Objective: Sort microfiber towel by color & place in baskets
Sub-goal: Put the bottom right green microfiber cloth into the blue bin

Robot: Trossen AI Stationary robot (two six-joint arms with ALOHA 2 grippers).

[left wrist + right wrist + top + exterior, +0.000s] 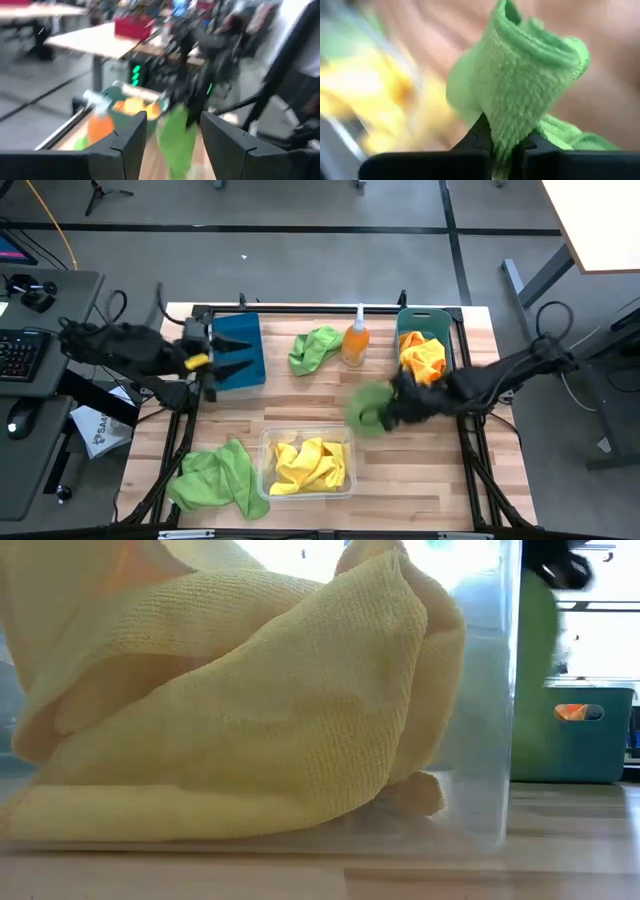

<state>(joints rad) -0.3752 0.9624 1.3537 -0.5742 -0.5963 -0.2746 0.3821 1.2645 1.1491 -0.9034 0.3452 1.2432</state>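
My right arm reaches in from the right edge of the worktop (420,480), stretched low toward the middle, and my right gripper (392,412) hangs above the boards just in front of the teal basket (408,320). My fingers (470,145) are pinched tight on a lime green towel (520,95), which bunches up above them and trails beside them; from above it shows as a green wad (368,408) clear of the wood, between the teal basket and the clear basket (268,480).

My left arm comes in from the left side, its left gripper (235,363) held over the dark blue basket (245,340). Its fingers (127,145) stand partly open with nothing between them, pointing across the worktop toward my other arm.

Orange towels (424,355) lie in the teal basket. Yellow towels (310,465) fill the clear basket, pressed against its near wall in the low view (230,700). One more green towel (315,348) lies on the wood just beside the orange spray bottle (356,340), and another green towel (215,475) is spread at the front left, touching the clear basket's side.
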